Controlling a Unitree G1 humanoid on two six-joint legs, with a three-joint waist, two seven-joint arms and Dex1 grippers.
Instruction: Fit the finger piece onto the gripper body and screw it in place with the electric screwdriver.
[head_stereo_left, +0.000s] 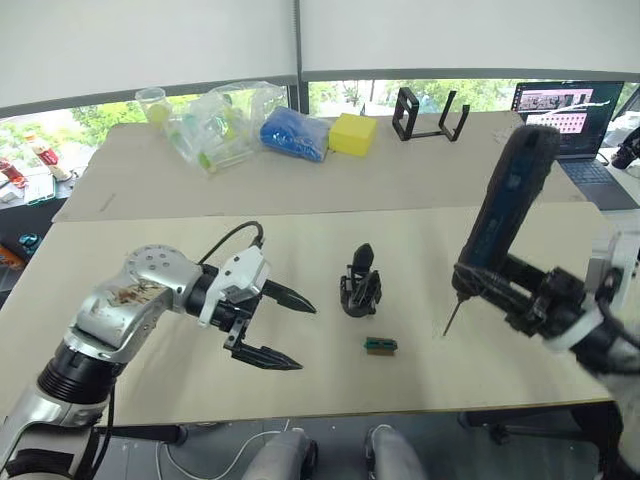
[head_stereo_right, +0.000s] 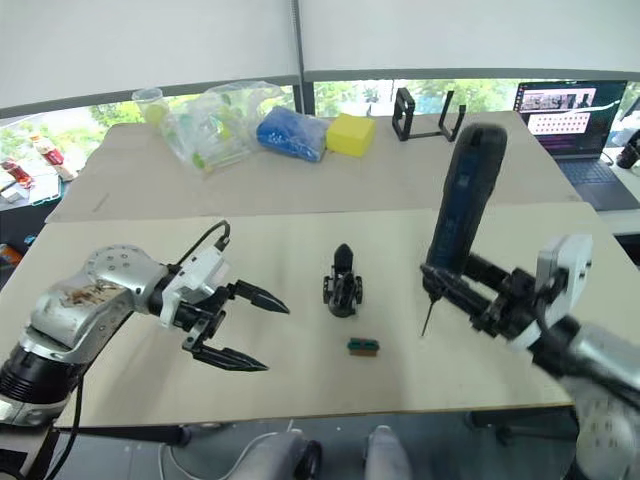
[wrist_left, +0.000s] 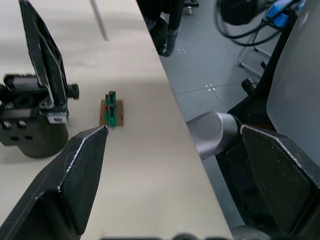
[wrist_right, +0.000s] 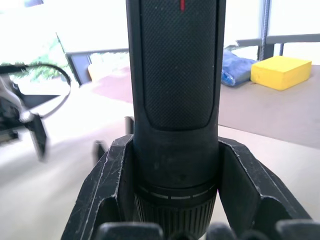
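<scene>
Two pincers: left pincer (head_stereo_left: 268, 326) spread, empty; right pincer (wrist_right: 172, 200) clamps electric screwdriver (head_stereo_left: 505, 208). Risk: bit knocks gripper body (head_stereo_left: 360, 284) over on tabletop (head_stereo_left: 150, 260), unheld.

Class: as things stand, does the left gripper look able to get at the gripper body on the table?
Probably yes. The left gripper is open, empty and beside the gripper body, with bare table between them.

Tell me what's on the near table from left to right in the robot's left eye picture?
Left gripper → gripper body → small green block → electric screwdriver, held in the right gripper.
</scene>
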